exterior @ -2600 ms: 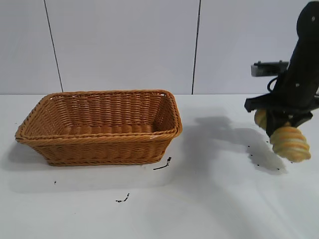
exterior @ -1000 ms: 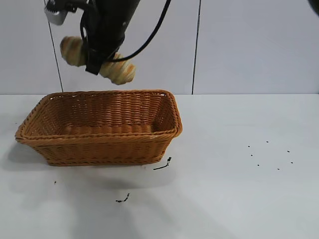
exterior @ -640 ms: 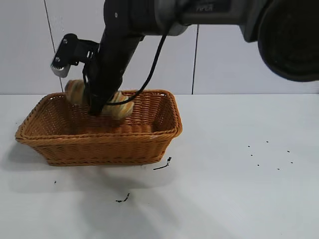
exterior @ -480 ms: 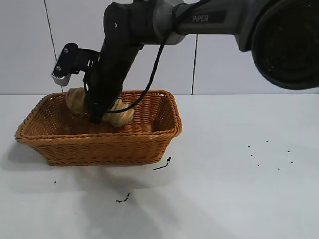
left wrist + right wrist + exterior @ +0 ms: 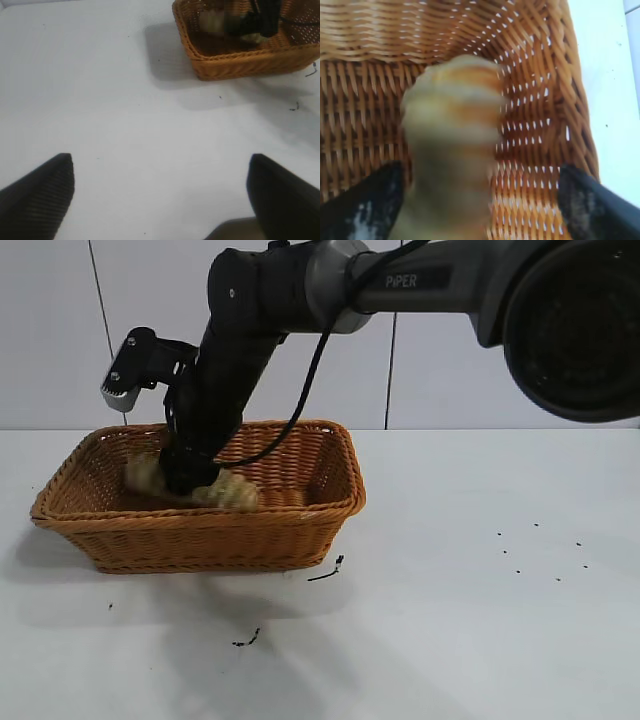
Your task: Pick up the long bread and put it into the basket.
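Observation:
The long bread (image 5: 205, 490) is dropping to the floor of the wicker basket (image 5: 200, 525), at its middle, slightly tilted. My right gripper (image 5: 185, 472) reaches down into the basket right over the loaf. In the right wrist view the gripper (image 5: 480, 205) is open, its fingers (image 5: 365, 205) spread wide; the ridged bread (image 5: 452, 130) is between them, next to one finger and clear of the other, over the basket weave (image 5: 540, 100). My left gripper (image 5: 160, 200) is open and empty above bare table, well away from the basket (image 5: 235, 57).
The basket stands at the left of the white table (image 5: 480, 620). Small dark crumbs and marks (image 5: 325, 570) lie in front of the basket and at the right (image 5: 540, 550). A white panelled wall is behind.
The right arm carried the bread from the table's right side to above the basket and lowered it inside. The bread is now dropping from the fingers to the basket floor.

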